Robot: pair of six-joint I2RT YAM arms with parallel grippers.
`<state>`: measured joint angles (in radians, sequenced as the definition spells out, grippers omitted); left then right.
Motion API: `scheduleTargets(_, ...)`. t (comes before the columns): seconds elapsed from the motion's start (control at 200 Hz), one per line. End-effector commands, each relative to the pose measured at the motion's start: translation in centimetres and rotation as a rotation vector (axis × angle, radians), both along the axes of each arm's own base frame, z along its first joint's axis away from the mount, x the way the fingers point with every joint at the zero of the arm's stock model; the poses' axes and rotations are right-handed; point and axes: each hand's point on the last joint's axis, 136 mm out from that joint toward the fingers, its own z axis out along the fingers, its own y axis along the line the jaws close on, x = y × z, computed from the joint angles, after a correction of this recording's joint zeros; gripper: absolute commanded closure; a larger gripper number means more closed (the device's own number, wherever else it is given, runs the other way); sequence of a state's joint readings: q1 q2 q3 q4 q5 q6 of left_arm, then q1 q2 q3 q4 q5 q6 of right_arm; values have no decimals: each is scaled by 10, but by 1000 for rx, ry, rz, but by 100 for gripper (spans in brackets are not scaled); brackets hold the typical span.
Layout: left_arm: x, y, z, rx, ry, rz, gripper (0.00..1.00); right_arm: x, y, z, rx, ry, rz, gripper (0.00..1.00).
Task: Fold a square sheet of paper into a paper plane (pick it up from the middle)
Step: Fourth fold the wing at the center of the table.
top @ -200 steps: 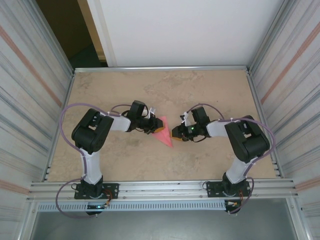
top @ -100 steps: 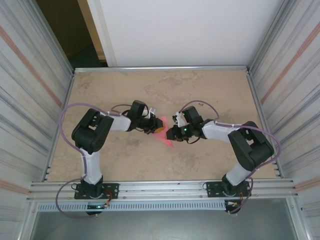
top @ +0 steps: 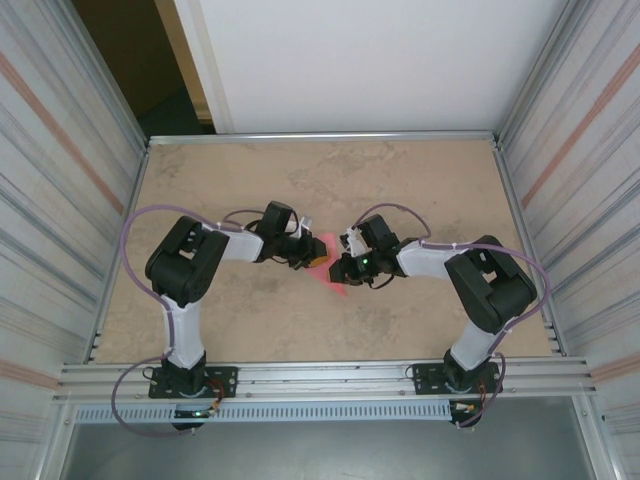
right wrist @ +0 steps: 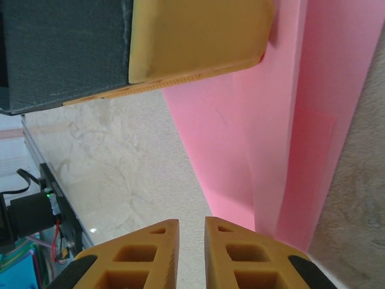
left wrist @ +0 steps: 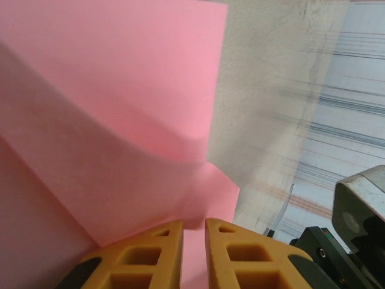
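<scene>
Likely folding step: left end effector [left wrist: 194, 227] grasps the paper [left wrist: 120, 90]; right end effector [right wrist: 192, 226] clenched, empty. Next: flatten crease.

No readable text, labels or numbers anywhere.

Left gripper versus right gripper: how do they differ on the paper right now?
The left gripper has the pink paper in the slit between its fingers; the right gripper shows bare table in its slit, with the paper's edge beside one finger. From above, the left gripper sits at the paper's far part, the right gripper at its right edge. Both are closed to a narrow slit.
</scene>
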<state>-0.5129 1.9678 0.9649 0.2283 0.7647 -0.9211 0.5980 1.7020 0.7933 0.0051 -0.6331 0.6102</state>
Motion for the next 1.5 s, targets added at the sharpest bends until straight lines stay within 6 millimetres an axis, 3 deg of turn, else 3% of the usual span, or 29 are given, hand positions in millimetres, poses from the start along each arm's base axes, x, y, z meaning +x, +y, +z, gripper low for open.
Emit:
scheduleTargets(0.0,1,-3,-2,12,4,-12,82,-2,-4,-11,-32,19,-5,82)
scheduleTargets(0.812,-1,0,-6,28,10,-15,82,-8,-7,-25,-40,66,-10,83)
scheduleTargets(1.127,-1,-1,-4,25,5,-19,82,4,-17,14,-15,-19,-64,79)
scheduleTargets(1.243,-1,-1,-4,25,5,-20,82,1,-28,8,-70,-12,-94,79)
scheduleTargets(1.363,-1,0,-4,26,6,-19,82,-3,-40,0,-131,0,-128,73)
scheduleTargets(1.493,-1,-1,-4,26,5,-19,82,-10,-39,-6,-131,26,-106,71)
